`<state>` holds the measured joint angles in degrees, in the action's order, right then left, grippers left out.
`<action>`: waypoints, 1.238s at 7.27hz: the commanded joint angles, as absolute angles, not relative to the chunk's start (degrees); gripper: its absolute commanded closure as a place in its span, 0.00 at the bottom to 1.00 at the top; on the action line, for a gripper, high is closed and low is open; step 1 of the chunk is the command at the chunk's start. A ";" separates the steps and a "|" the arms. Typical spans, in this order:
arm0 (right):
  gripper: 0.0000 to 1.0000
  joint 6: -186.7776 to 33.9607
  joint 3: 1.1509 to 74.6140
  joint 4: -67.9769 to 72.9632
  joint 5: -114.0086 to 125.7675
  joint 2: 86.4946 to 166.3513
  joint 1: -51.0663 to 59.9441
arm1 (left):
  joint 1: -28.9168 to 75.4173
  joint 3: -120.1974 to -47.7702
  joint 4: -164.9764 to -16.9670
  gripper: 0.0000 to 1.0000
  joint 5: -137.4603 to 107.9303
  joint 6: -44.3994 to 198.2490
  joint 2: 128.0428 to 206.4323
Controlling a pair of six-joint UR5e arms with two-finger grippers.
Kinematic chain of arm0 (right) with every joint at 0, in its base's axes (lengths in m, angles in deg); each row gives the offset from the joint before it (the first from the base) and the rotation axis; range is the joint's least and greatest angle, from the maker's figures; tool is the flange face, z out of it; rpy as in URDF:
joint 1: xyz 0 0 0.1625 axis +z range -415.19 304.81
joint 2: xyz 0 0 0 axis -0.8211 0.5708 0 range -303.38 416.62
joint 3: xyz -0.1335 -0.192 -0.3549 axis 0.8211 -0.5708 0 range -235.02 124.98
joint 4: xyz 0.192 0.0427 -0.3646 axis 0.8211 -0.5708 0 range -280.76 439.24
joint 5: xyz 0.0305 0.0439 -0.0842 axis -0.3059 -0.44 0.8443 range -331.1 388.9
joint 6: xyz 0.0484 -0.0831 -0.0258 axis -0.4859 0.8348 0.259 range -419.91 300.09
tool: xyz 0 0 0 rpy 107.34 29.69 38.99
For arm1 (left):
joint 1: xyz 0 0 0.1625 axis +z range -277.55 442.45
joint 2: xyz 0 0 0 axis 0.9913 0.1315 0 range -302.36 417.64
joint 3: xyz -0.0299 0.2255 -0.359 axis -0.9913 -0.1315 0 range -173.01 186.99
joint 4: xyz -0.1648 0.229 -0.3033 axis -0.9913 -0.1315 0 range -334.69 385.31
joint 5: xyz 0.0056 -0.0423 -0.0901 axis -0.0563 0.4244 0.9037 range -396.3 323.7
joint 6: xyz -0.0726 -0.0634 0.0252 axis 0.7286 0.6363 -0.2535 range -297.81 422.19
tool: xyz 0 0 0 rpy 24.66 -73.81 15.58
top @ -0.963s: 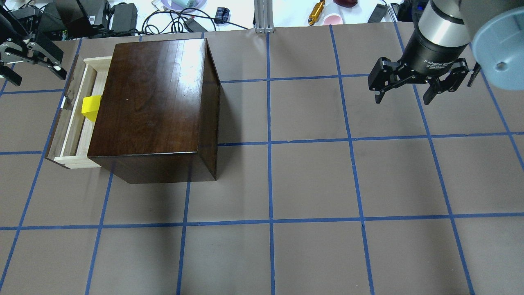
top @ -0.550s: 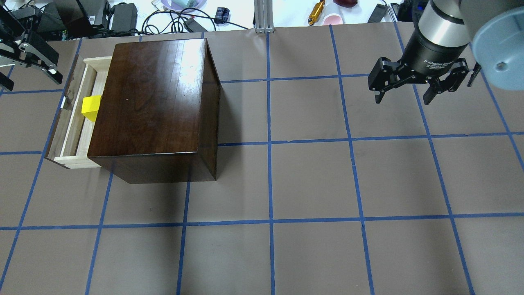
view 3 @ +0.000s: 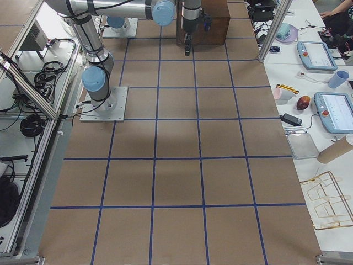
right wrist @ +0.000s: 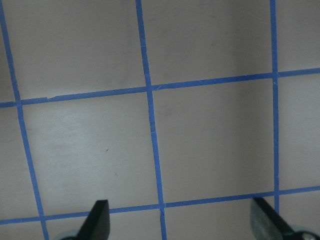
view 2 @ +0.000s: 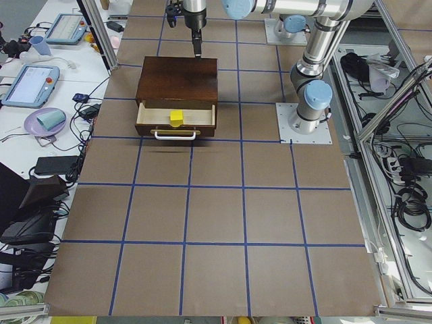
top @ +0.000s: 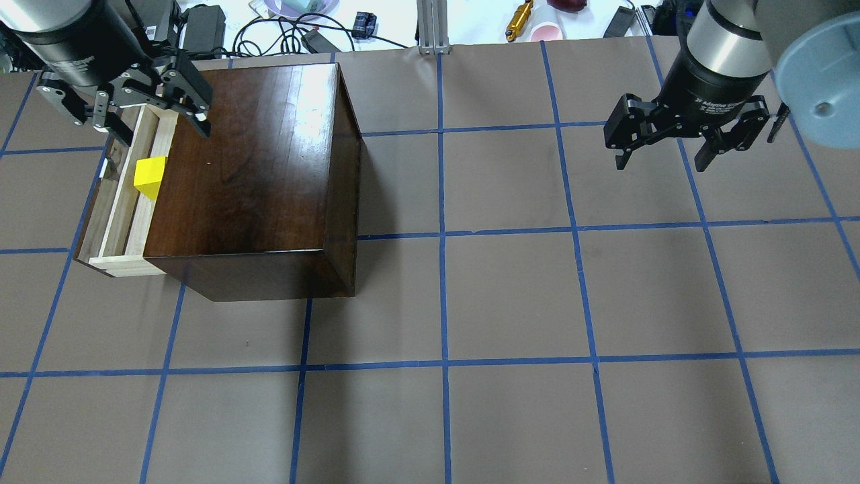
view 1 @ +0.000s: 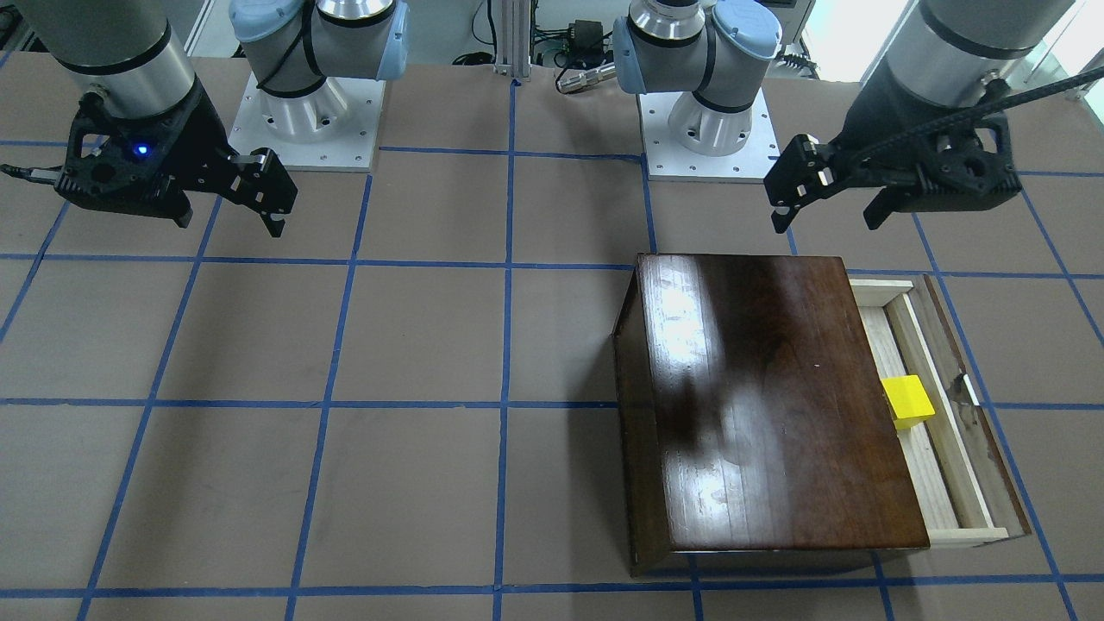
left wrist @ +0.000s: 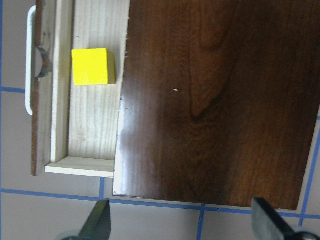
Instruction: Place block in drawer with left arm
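Brown paper gridded in blue tape covers the table (top: 510, 296), where a dark wooden box (top: 255, 168) stands toward the far left corner, its drawer (top: 124, 215) pulled out toward the left edge. The yellow block (top: 149, 176) rests on the drawer floor, just beside the box front. Your left gripper (top: 163, 134) hangs spread and empty above the drawer's far end; the right gripper (top: 662, 165), likewise spread, idles near the far right corner. The left gripper is moving level toward the drawer, high up, so neither finger clips the rail or box.

Left pincer (top: 161, 131) and right pincer (top: 662, 161) hang spread, empty
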<state>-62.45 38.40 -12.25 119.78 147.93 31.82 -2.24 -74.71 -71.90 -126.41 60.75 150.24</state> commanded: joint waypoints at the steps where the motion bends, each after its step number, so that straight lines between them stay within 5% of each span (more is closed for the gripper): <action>1: 0.00 -62.46 38.40 -12.25 119.78 147.93 31.82 | -4.74 -75.45 -71.72 0.00 -126.13 62.11 150.81; 9: 0.00 -62.46 38.40 -12.25 119.78 147.93 31.82 | -5.09 -77.04 -66.01 0.00 -126.12 61.75 150.72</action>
<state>-62.46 38.43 -12.25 119.78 147.93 31.82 -5.09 -76.62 -66.63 -126.12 61.56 150.86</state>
